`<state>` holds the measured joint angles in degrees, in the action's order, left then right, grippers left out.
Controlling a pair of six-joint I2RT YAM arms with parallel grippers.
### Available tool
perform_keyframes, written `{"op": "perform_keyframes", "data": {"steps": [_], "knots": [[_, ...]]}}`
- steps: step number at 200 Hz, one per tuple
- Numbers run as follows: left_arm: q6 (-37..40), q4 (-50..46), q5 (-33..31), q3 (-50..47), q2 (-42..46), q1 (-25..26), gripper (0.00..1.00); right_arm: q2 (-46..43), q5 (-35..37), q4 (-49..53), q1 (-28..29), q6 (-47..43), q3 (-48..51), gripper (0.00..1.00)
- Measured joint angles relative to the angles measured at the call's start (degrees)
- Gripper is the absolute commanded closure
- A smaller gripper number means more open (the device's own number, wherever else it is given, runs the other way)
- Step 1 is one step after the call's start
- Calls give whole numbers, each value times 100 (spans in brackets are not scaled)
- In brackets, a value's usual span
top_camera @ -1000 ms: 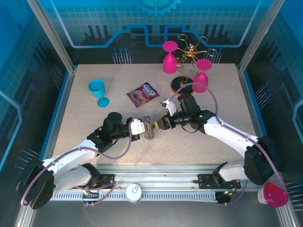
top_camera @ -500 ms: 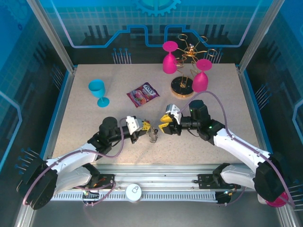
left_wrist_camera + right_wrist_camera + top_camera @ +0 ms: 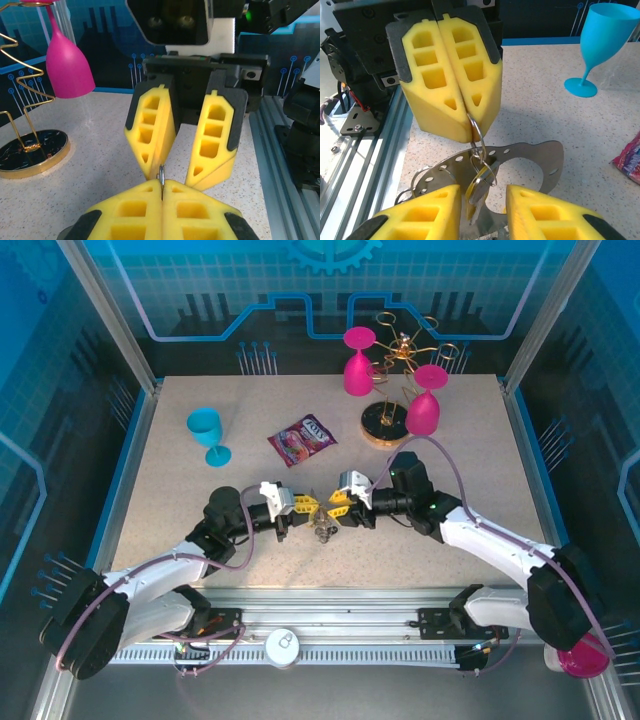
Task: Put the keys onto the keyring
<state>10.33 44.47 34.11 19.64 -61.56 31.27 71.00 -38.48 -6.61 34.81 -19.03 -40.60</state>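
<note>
My left gripper is shut on a small split ring at the top of the keyring, a flat silvery crescent plate with holes that hangs below it over the table. Linked rings carry a yellow-headed key down from that split ring. My right gripper faces the left one, open. The key hangs between its yellow fingers, with a gap on each side. In the left wrist view my left gripper pinches the ring's edge, and the right gripper stands open just beyond. From above, the keyring dangles between both.
A blue goblet stands at the left and a snack packet lies mid-table. The gold rack's round base sits at the back right with pink glasses hung on it. The aluminium rail runs along the near edge.
The right arm has swung its wrist round and come in closer, facing the left gripper. The left gripper has risen slightly. The keyring still hangs from it.
</note>
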Motion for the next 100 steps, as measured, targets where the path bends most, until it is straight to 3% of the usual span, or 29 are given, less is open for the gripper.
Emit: {"op": "perform_keyframes", "data": {"steps": [100], "knots": [[2, 44, 181, 0, 0, -4, 100, 37, -232, -289, 79, -7, -24, 77]]}}
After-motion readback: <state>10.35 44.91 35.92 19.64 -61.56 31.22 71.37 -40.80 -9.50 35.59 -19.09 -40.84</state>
